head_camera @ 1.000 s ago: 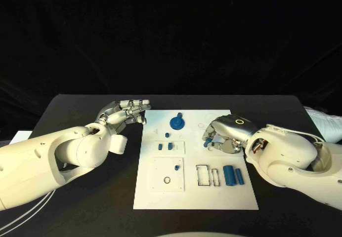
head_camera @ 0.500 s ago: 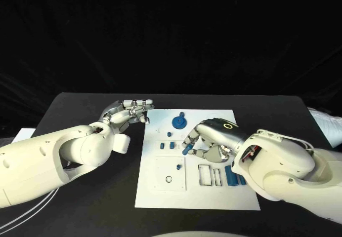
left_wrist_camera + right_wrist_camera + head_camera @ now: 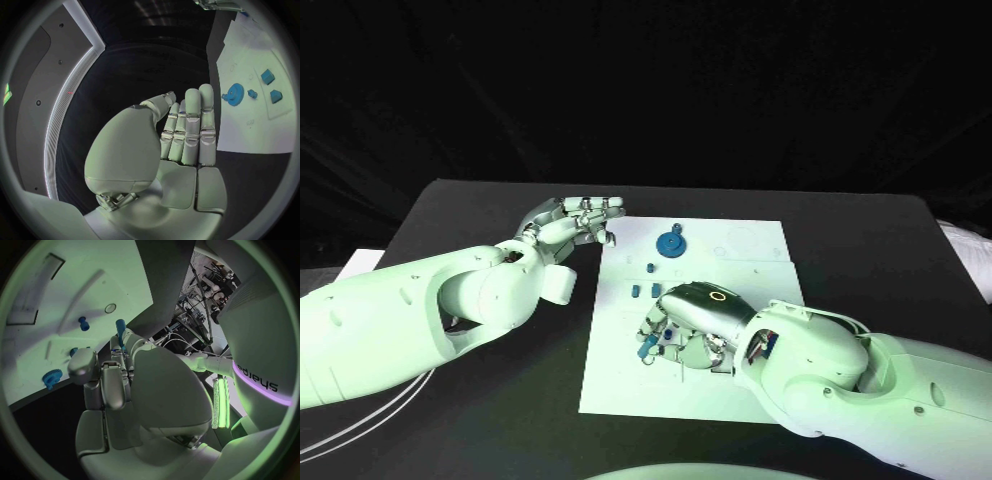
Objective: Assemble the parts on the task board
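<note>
The right hand (image 3: 687,322) is hovering low over the middle of the white board (image 3: 747,250), pinching a blue peg (image 3: 648,347); tilting could jam it. The left hand (image 3: 574,223), at ten o'clock off the board, is holding nothing, fingers straight together.

Right hand (image 3: 115,375) over the white task board (image 3: 75,305), fingers pinching a blue peg (image 3: 120,335); blue gear (image 3: 52,377) and small blue part (image 3: 83,323) lie on the board.
</note>
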Robot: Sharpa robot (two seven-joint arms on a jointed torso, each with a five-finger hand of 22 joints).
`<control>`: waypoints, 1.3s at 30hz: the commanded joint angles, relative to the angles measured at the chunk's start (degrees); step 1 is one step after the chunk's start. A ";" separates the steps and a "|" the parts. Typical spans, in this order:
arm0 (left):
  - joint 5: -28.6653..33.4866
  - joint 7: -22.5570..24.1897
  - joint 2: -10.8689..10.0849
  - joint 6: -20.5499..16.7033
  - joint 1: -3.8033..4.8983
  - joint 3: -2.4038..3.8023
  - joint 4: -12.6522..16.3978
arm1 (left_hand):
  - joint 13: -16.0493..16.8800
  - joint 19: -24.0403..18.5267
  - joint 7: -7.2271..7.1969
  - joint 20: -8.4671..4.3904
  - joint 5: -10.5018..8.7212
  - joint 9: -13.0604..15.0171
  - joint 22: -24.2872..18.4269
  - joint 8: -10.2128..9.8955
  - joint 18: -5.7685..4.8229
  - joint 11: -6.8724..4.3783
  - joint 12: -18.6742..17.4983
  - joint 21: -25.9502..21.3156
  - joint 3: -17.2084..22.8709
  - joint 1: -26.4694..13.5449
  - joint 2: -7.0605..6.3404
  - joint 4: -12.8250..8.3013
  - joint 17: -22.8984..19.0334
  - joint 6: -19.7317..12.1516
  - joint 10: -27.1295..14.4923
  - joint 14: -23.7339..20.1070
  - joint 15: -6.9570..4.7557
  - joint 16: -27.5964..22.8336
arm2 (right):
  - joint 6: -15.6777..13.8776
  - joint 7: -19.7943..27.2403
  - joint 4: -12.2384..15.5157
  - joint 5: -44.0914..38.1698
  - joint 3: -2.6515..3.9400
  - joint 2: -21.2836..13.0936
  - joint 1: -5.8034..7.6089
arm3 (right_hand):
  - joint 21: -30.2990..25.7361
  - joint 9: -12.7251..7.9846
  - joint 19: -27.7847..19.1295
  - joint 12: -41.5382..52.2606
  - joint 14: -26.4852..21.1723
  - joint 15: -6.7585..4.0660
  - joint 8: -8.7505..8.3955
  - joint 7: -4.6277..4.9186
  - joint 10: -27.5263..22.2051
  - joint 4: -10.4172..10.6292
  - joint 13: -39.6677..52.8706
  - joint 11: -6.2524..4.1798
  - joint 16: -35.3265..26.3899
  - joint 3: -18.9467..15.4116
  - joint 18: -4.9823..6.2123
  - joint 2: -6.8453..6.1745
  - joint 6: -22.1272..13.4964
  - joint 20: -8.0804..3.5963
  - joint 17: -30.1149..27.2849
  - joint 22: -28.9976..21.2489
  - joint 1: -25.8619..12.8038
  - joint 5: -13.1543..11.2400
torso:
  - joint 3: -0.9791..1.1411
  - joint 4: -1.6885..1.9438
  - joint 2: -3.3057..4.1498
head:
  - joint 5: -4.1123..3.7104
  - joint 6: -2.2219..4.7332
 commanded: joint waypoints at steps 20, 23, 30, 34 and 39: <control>-0.32 0.33 0.13 1.29 -0.05 0.03 -0.10 | -0.06 -0.48 0.18 0.00 0.19 0.01 -0.09 0.26 0.64 -0.08 0.24 -0.36 -0.31 -0.05 0.61 -0.07 -0.05 -0.03 -0.49 -0.30 -0.08 0.33 | 2.54 -1.87 -2.13 -6.72 -0.41 1.26 -1.58 | -0.14 -0.04 -0.46 -0.37 2.44 0.43 -0.28 0.22 1.28 -1.22 0.06 -0.99 -0.04 1.81 -0.54 -0.26 -0.12 0.37 -0.29 -0.10 -0.85 0.12 | 0.16 -0.12 0.05 | -0.20 -0.32; -0.32 0.33 0.06 1.28 -0.08 0.03 -0.11 | -0.06 -0.48 0.19 0.00 0.19 0.01 -0.10 0.28 0.64 -0.07 0.32 -0.38 -0.38 -0.03 0.66 -0.15 -0.10 -0.05 -0.54 -0.33 -0.08 0.36 | 2.20 -2.44 -1.74 -7.39 -0.34 0.77 -1.59 | -0.09 -0.02 -0.45 -0.37 2.45 0.43 -0.24 0.19 1.37 -1.27 0.08 -1.03 0.00 1.87 -0.55 -0.25 -0.04 0.38 -0.23 -0.04 -0.97 0.15 | 0.18 -0.10 0.04 | -0.16 -0.38; -0.32 0.29 -0.01 1.26 -0.12 0.03 -0.13 | -0.06 -0.48 0.19 0.00 0.19 0.01 -0.10 0.28 0.64 -0.07 0.32 -0.38 -0.38 -0.03 0.66 -0.15 -0.10 -0.05 -0.54 -0.33 -0.08 0.36 | 2.63 -3.10 -0.98 -7.87 -0.14 -0.23 -1.58 | -0.02 0.01 -0.42 -0.37 2.44 0.41 -0.19 0.14 1.48 -1.36 0.11 -1.07 0.01 1.96 -0.56 -0.25 0.06 0.39 -0.22 0.06 -1.06 0.17 | 0.08 -0.08 0.00 | -0.49 -0.29; -0.32 0.28 0.00 1.27 -0.13 0.03 -0.13 | -0.06 -0.48 0.19 0.00 0.19 0.01 -0.10 0.28 0.64 -0.07 0.32 -0.38 -0.38 -0.03 0.66 -0.15 -0.10 -0.05 -0.54 -0.33 -0.08 0.36 | 3.17 -3.38 -0.88 -7.94 -0.10 -0.28 -1.57 | -0.03 0.02 -0.43 -0.38 2.45 0.41 -0.17 0.13 1.51 -1.38 0.12 -1.07 0.03 1.98 -0.55 -0.25 0.09 0.40 -0.20 0.05 -1.10 0.17 | 0.10 -0.04 -0.01 | -0.65 -0.26; -0.32 0.26 0.01 1.28 -0.15 0.03 -0.15 | -0.06 -0.48 0.19 0.00 0.19 0.01 -0.10 0.28 0.64 -0.07 0.32 -0.38 -0.38 -0.03 0.66 -0.15 -0.10 -0.05 -0.54 -0.33 -0.08 0.36 | 4.22 -3.82 -0.89 -8.40 -0.08 -0.16 -1.55 | -0.01 0.03 -0.45 -0.42 2.44 0.40 -0.16 0.11 1.56 -1.39 0.13 -1.07 0.01 2.00 -0.55 -0.29 0.13 0.41 -0.24 0.07 -1.35 0.14 | 0.05 -0.01 0.03 | -0.79 -0.18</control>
